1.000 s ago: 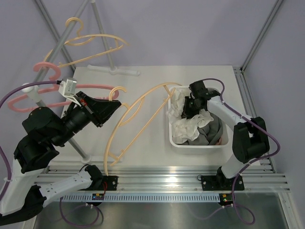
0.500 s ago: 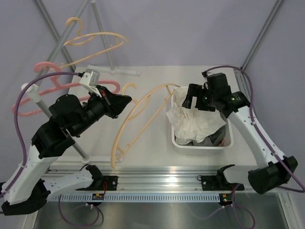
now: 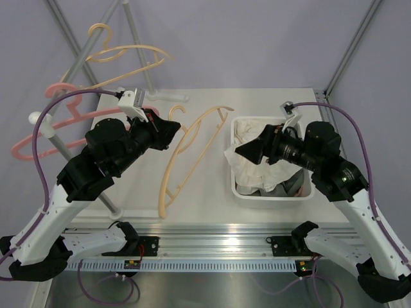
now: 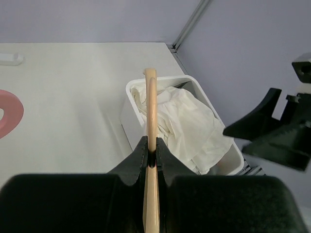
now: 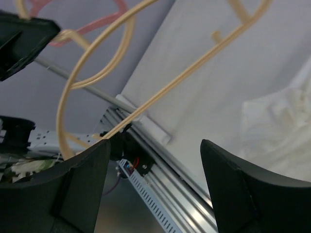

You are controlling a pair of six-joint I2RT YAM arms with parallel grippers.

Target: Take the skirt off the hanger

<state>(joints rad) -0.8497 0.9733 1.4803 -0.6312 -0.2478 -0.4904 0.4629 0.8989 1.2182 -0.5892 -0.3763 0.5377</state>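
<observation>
The white skirt (image 3: pixel 249 168) lies crumpled in the white bin (image 3: pixel 270 196), off the hanger. The skirt also shows in the left wrist view (image 4: pixel 187 121) and at the right edge of the right wrist view (image 5: pixel 279 133). My left gripper (image 3: pixel 169 131) is shut on the bare beige hanger (image 3: pixel 165 186) near its hook and holds it in the air left of the bin. The left wrist view shows the jaws clamped on the hanger (image 4: pixel 151 121). My right gripper (image 3: pixel 247 153) hangs above the bin's left side, open and empty, its fingers (image 5: pixel 82 184) wide apart.
A clothes rack with a grey pole (image 3: pixel 83 160) stands at the left. It carries a pink hanger (image 3: pixel 58 125) and another beige hanger (image 3: pixel 128 54). Darker cloth (image 3: pixel 290 185) lies under the skirt in the bin. Metal rails (image 3: pixel 218 244) run along the near edge.
My right gripper has risen out of the bin, leaving the skirt there, and now stands open above it. My left arm has carried the bare hanger slightly to the right.
</observation>
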